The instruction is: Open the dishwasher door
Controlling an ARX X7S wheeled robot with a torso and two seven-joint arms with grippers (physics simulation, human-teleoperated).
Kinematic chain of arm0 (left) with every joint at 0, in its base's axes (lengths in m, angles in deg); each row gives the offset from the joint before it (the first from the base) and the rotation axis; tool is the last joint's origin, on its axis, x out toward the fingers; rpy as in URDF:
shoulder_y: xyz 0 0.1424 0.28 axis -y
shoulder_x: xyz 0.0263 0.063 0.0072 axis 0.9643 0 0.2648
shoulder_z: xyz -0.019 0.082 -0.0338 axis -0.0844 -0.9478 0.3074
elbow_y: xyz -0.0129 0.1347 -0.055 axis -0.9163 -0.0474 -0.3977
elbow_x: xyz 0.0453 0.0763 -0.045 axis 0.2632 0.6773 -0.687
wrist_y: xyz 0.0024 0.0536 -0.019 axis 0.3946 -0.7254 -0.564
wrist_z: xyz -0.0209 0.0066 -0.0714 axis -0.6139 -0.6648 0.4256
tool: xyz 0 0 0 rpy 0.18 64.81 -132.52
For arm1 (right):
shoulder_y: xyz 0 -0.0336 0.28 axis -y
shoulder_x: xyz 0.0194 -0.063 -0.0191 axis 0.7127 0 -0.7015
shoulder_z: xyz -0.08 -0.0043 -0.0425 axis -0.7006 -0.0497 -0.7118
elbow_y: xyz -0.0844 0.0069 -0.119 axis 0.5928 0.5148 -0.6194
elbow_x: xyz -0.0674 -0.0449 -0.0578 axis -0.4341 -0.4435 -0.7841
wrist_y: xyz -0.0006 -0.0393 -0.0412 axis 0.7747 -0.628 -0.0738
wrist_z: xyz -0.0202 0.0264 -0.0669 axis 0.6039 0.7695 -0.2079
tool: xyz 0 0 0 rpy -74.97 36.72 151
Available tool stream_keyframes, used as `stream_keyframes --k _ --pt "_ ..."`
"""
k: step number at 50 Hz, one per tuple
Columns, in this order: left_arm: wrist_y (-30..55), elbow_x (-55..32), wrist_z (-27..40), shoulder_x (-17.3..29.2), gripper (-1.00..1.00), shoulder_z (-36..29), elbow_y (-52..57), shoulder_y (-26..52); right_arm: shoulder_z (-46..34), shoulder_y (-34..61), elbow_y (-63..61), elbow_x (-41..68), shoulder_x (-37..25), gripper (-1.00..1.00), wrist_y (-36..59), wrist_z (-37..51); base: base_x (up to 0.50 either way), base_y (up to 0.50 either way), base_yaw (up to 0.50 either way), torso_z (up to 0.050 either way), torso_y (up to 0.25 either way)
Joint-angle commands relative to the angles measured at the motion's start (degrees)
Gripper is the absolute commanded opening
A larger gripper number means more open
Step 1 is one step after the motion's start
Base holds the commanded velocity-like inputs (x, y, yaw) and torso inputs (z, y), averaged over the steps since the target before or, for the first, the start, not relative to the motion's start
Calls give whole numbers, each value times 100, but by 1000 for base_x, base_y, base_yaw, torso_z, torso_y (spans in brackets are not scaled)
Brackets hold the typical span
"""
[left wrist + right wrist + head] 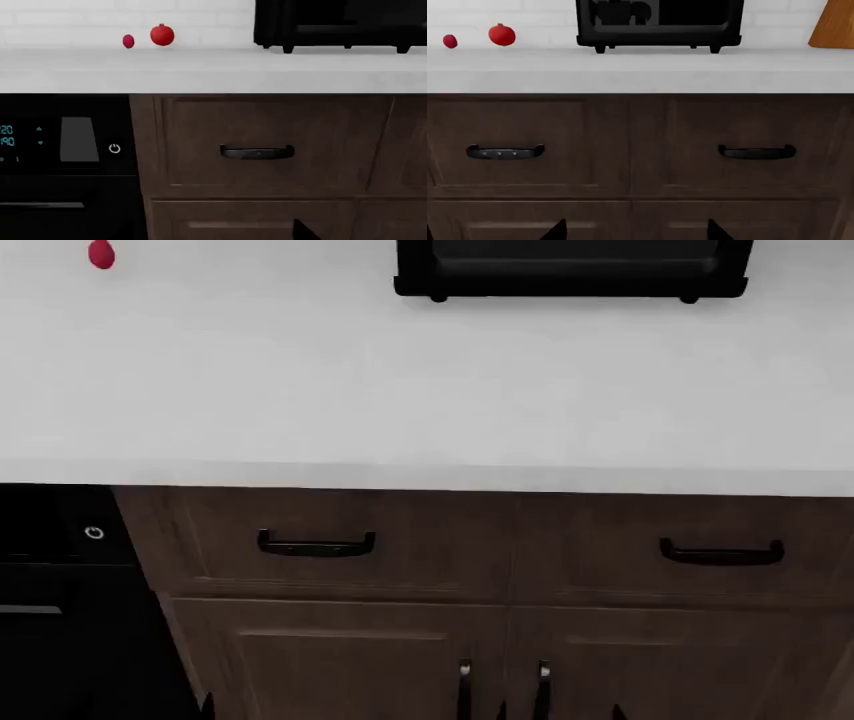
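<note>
The dishwasher door [67, 215] is a glossy black panel at the edge of the left wrist view, with its thin grey bar handle [41, 204] under a black strip with cyan digits and a white power icon [115, 148]. In the head view the door [67, 660] is at the lower left with its handle [27, 609]. My left gripper [213, 236] faces the brown cabinet beside the door. One dark fingertip [303, 232] shows far off centre, so it is open and empty. My right gripper [635, 234] is open and empty before brown drawers, both fingertips [557, 231] showing.
Dark brown drawers with black handles [315, 544] [721, 553] and cabinet doors [334, 670] fill the space right of the dishwasher. The white counter [400, 390] carries a black appliance with small feet [574, 265], two red fruits [161, 35] [128, 41] and a wooden board [834, 25].
</note>
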Motion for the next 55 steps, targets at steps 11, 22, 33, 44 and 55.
stream_keyframes --k 11,22,33,44,55 --pt "-11 -729 644 646 100 -828 259 -48 -260 -120 -89 218 -250 100 -83 320 0 0 0 0 0" --pt "-120 -878 631 722 100 -852 265 -105 -482 -171 -256 234 -363 100 -114 437 0 146 0 0 0" --pt "-255 -956 624 772 100 -885 112 -38 -586 -185 -308 352 -440 100 -77 515 0 500 0 0 0" --pt "-304 -998 664 801 100 -940 63 -20 -671 -210 -344 431 -519 100 -61 580 0 500 0 0 0" --pt "-298 -1021 705 846 100 -1002 74 -7 -729 -226 -326 542 -593 100 -129 650 0 500 0 0 0"
